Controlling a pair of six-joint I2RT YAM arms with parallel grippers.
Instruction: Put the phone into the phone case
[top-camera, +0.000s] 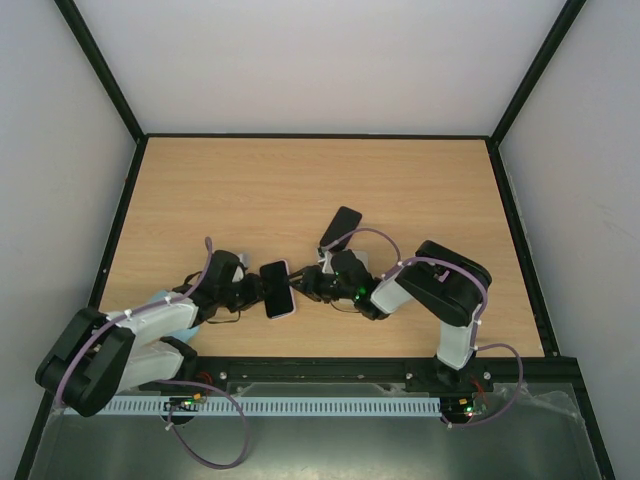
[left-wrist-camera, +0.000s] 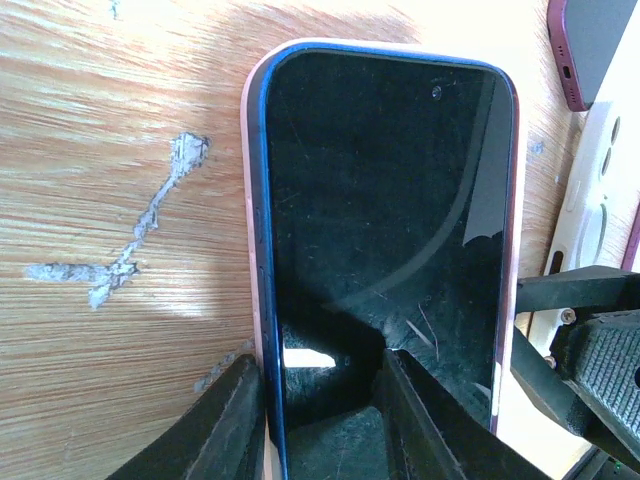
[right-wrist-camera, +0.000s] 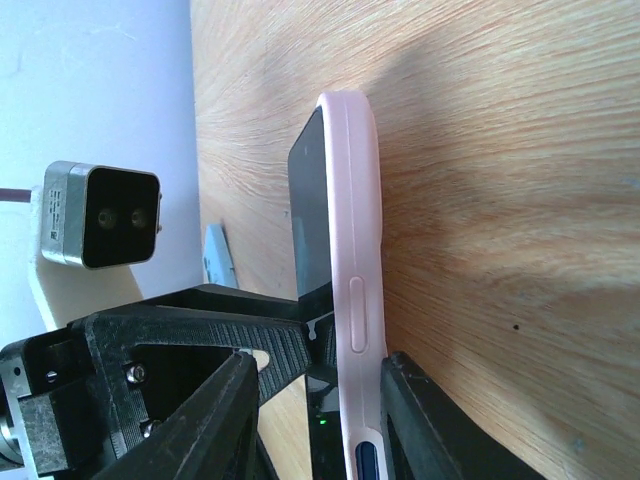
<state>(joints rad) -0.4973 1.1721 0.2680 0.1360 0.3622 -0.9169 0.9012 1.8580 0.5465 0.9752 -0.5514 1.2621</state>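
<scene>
The phone has a black screen and a blue frame, and it sits inside a pale pink phone case whose rim shows along its left side. My left gripper is partly open at the phone's left edge, one finger on the screen and the other at the case. My right gripper straddles the opposite long edge. Its right finger touches the case's back, while its left finger stands off the screen with wood showing between. In the top view the two grippers meet at the phone, low and centre.
A dark maroon case lies on the wooden table just behind the right gripper, also in the left wrist view's top right corner. Black frame rails and white walls border the table.
</scene>
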